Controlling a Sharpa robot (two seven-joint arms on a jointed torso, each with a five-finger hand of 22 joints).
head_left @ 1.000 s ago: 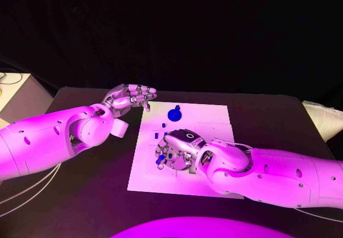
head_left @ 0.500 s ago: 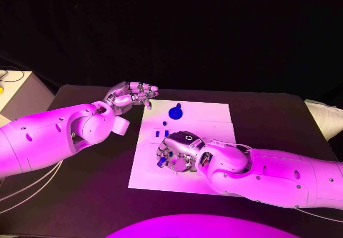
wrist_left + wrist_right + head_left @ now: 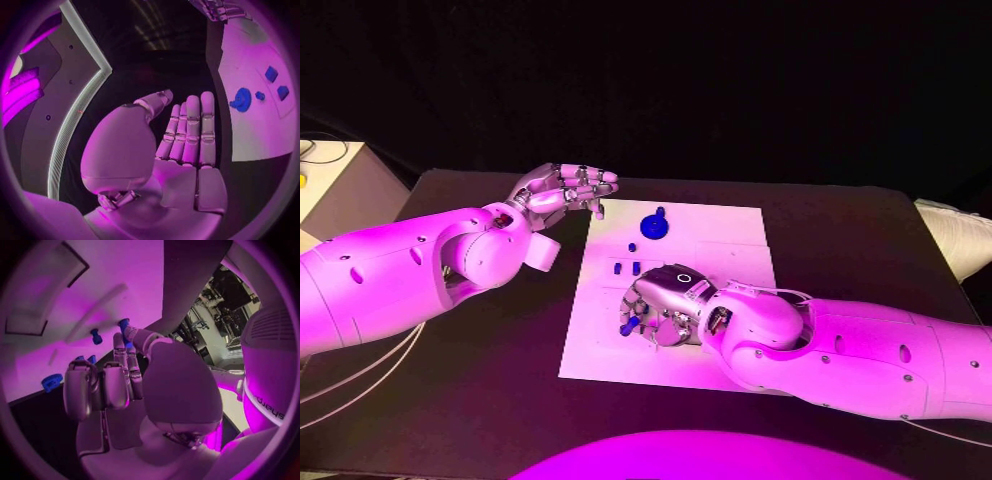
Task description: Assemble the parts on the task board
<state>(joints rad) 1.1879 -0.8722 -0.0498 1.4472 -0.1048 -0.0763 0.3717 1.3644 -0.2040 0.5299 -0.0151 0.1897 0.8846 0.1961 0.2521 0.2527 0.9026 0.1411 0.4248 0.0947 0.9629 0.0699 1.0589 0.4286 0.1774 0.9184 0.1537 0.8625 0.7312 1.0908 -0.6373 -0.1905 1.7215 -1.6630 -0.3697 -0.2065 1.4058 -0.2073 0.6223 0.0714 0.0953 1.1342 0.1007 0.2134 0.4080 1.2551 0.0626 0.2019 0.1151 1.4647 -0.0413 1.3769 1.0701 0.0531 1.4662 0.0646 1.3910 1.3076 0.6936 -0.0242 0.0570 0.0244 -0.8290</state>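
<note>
1. Your right robot hand has barely shifted over the last second, staying low over the board with a small blue part pinched at its fingertips; seating looks unfinished.
2. Just beyond it lie two small parts, with the round part farther out.
3. Your left robot hand still hovers off the board's far corner, fingers apart, holding nothing.

Head camera looks down; 2 wrist cameras close behind palms; all share task board.
</note>
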